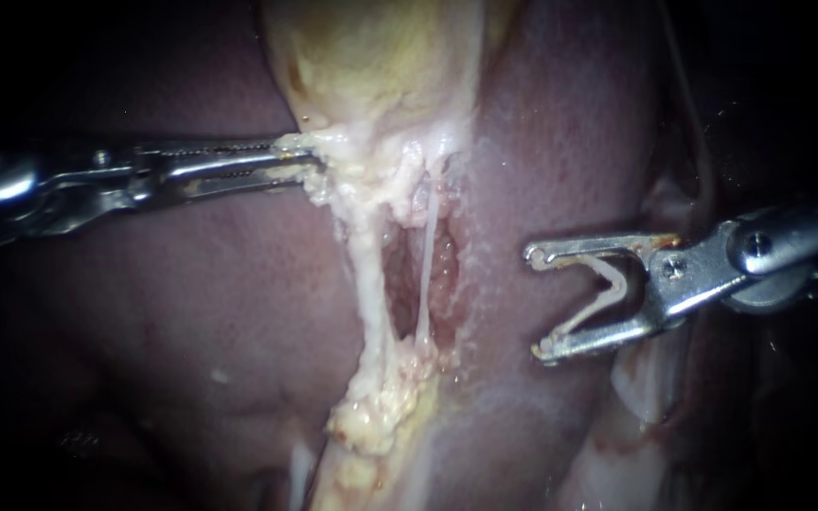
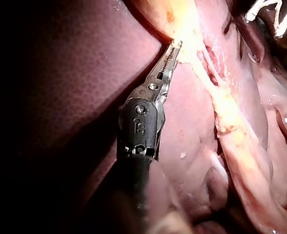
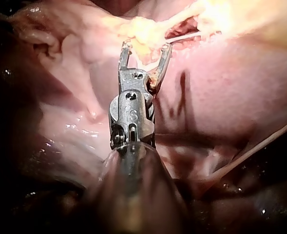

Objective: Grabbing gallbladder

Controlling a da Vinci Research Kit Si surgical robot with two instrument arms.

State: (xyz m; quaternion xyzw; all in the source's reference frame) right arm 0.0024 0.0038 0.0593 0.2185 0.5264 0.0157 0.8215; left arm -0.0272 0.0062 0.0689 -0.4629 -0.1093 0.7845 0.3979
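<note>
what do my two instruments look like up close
Left instrument: a silvery metal tool with long, slim, toothed jaws on a dark shaft. Right instrument: a shiny metal tool with shorter hooked-tip jaws, a screw at the hinge and a rounded metal wrist.

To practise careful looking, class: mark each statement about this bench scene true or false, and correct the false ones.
1. The right instrument has its jaws open. True.
2. The right instrument grips the gallbladder. False: its jaws hold no tissue and sit off to the side of it.
3. The left instrument has its jaws shut on pale tissue at the gallbladder's lower edge. True.
4. The two instruments touch each other. False: they are apart, with pale stretched strands between them.
</note>
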